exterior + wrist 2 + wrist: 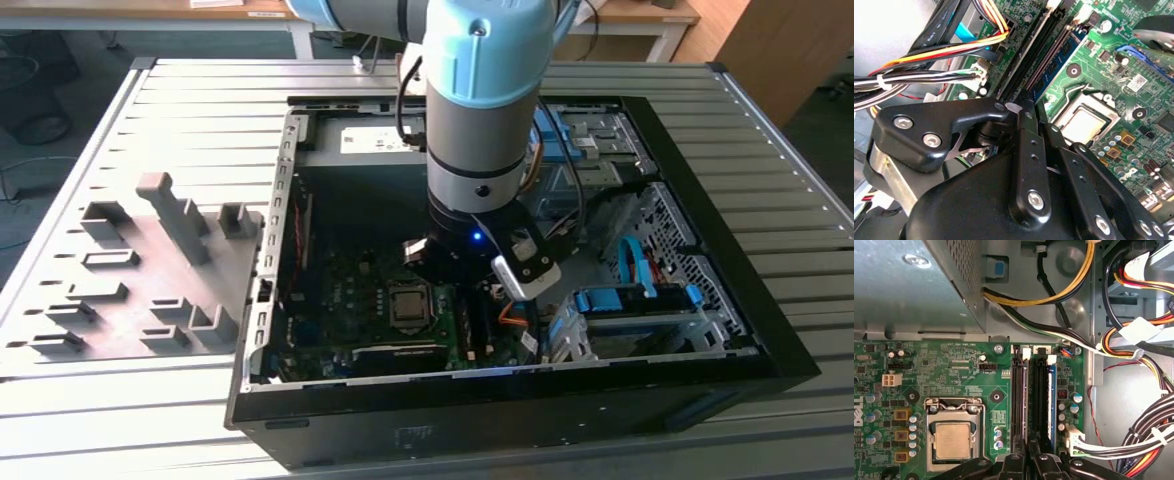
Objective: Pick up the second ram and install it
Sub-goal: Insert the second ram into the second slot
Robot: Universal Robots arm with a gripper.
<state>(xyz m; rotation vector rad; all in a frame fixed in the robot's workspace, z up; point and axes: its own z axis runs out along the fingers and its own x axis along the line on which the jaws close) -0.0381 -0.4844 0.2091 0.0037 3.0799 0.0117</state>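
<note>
on the ribbed grey metal tabletop (801, 180) we see the pincer (1026, 462) low over the slots, closed on the thin, stiff, light, fragile dark blue-green memory stick (1052, 400), best held by its edges.

A black, multi-link metal gripper (1026, 107) with silver screw heads hangs low over a green printed circuit motherboard (1104, 75), its fingers closed together around a thin dark edge that reaches down to the long black memory slots (1041, 55); whether that edge is a memory stick cannot be made out. A blue memory stick runs just beside the black slots. Near the gripper's linkage lies the square silver processor (1085, 120) in its metal socket frame. Bundled cables in orange, yellow, red, black and white (929, 62) cross toward the slots' end, bound by a white tie. Small round capacitors (1126, 167) dot the board's edge.
</note>
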